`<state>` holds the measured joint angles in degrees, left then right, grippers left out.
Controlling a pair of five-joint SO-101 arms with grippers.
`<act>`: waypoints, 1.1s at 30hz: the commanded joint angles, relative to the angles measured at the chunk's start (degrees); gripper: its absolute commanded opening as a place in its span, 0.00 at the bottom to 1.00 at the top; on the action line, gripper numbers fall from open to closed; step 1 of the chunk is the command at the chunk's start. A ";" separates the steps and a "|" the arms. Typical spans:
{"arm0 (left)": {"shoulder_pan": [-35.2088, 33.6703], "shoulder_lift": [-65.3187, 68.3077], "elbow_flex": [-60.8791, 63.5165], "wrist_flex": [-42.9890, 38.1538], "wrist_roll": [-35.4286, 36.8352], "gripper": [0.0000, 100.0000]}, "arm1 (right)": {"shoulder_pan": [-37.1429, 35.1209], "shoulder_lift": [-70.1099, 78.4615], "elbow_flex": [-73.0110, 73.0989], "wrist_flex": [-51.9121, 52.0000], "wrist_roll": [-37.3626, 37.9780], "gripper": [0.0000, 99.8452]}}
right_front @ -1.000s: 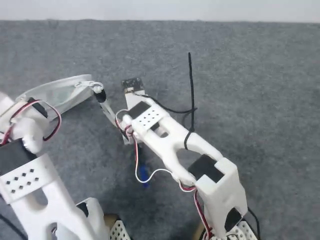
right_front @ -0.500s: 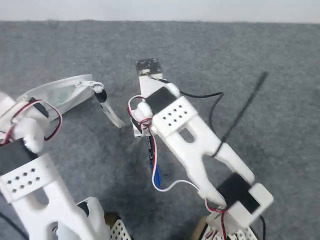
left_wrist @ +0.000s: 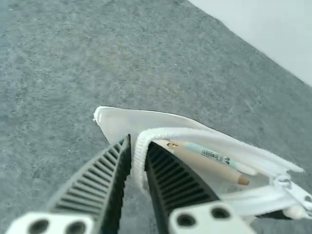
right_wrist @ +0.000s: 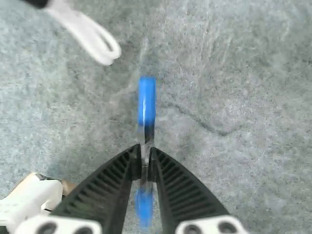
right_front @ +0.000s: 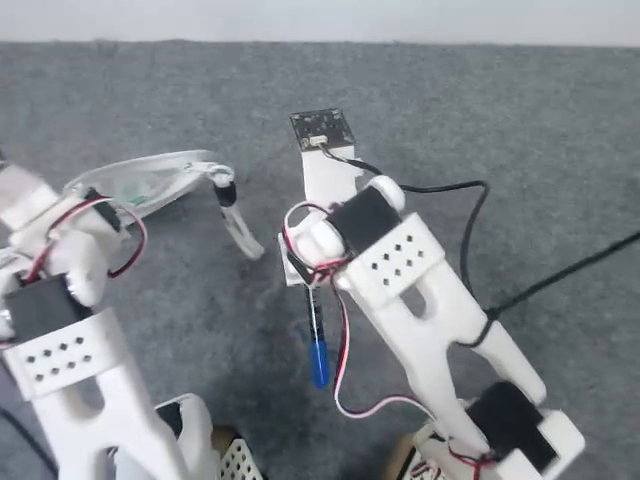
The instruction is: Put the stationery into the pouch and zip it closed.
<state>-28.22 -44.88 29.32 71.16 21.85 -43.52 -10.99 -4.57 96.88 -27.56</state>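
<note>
over on the left side of the high view, the left tool [left_wrist: 137, 144] is clamped shut on the zipper edge of the one white pouch [left_wrist: 141, 119], which sits in the upper left of that frame. can't tell if it's resting on the grey tabletop [right_front: 500, 120] or lifted a bit. the pouch mouth is open and i count two pens inside: one tan pen [left_wrist: 204, 163] and one pale mint pen [left_wrist: 214, 156], lying side by side and touching. one white pull strap [right_front: 240, 232] hangs off the pouch's zipper end, its loop pointing toward the frame centre. near the middle of the high view the right tool [right_wrist: 144, 151] is pinched closed around a single blue pen [right_wrist: 146, 100], gripping it partway along so a blue bit sticks out either side of the jaws. that pen points toward the bottom of the frame, near the strap but not touching it. so three pens total, one pouch, two tools.
</note>
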 commanded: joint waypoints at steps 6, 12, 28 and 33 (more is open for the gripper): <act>10.46 -0.44 -4.97 0.00 -0.35 0.01 | 1.10 -8.57 4.84 -4.44 0.62 0.01; 12.92 -0.44 -7.78 1.93 -1.41 0.01 | 1.10 -12.09 10.46 -10.42 0.62 0.01; -1.32 0.09 -5.76 1.49 1.23 0.01 | 0.92 -7.69 34.20 -47.78 0.97 0.03; -3.16 0.09 -5.67 1.49 1.23 0.01 | 0.31 -6.02 40.35 -54.81 5.45 0.17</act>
<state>-30.15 -44.35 25.98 73.19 22.37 -43.52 -18.11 35.60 45.54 -25.89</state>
